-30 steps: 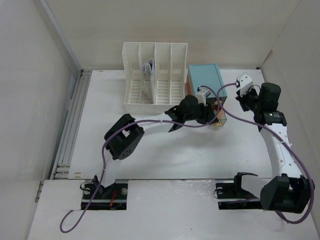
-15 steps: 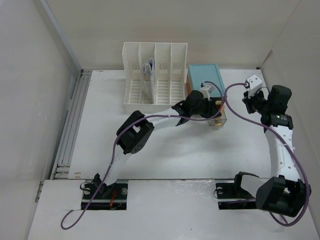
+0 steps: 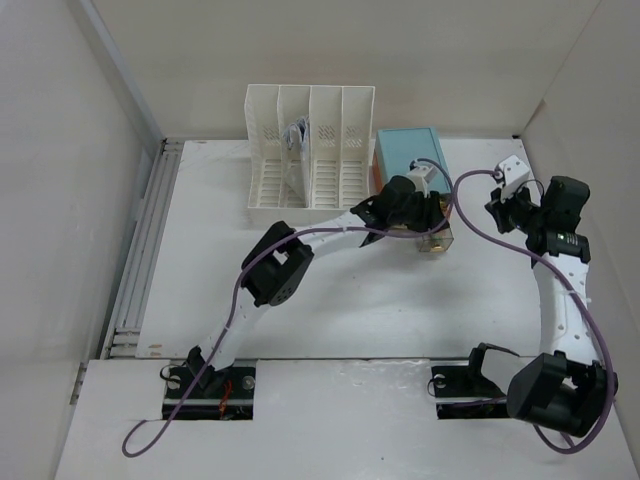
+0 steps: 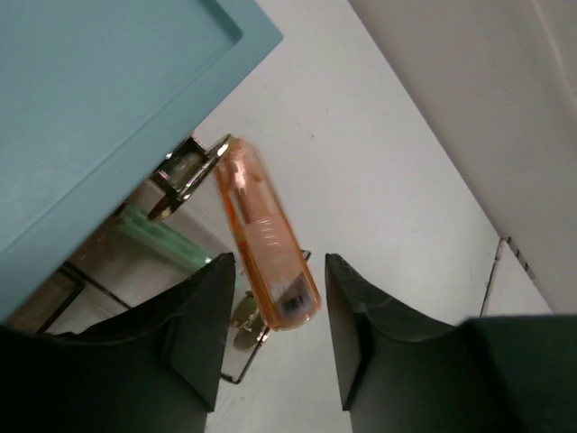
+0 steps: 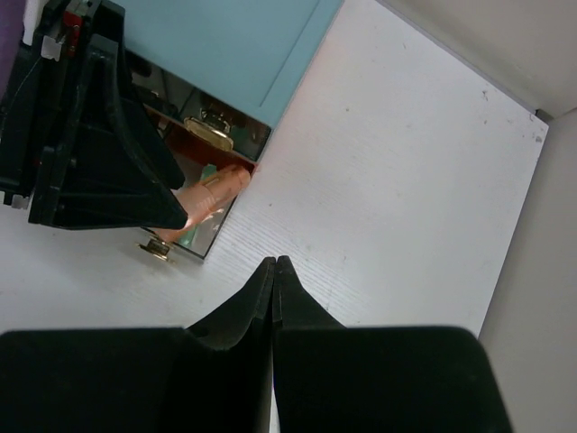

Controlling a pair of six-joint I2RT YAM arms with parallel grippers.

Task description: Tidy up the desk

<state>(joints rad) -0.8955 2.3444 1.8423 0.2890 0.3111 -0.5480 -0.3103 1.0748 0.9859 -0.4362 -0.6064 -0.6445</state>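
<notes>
The white desk (image 3: 400, 300) carries a teal-topped drawer box (image 3: 408, 152) whose clear-fronted drawer (image 5: 206, 236) stands pulled out. An orange translucent oblong thing (image 4: 267, 236) lies with one end in the drawer and the other end over its front edge; it also shows in the right wrist view (image 5: 213, 193). My left gripper (image 4: 278, 271) is open, with a finger on either side of the orange thing's near end and a gap on each side. In the top view my left gripper (image 3: 432, 215) hangs over the drawer. My right gripper (image 5: 273, 262) is shut and empty over bare desk, right of the drawer (image 3: 497, 205).
A white slotted file rack (image 3: 310, 150) with papers stands left of the box. A ridged metal rail (image 3: 145, 250) runs along the left edge. White walls close in at the back and right. Two cut-outs (image 3: 205, 385) hold the arm bases at the front.
My left arm has stretched further right, bringing its gripper over the open drawer and the orange thing. My right arm has moved only slightly to the right.
</notes>
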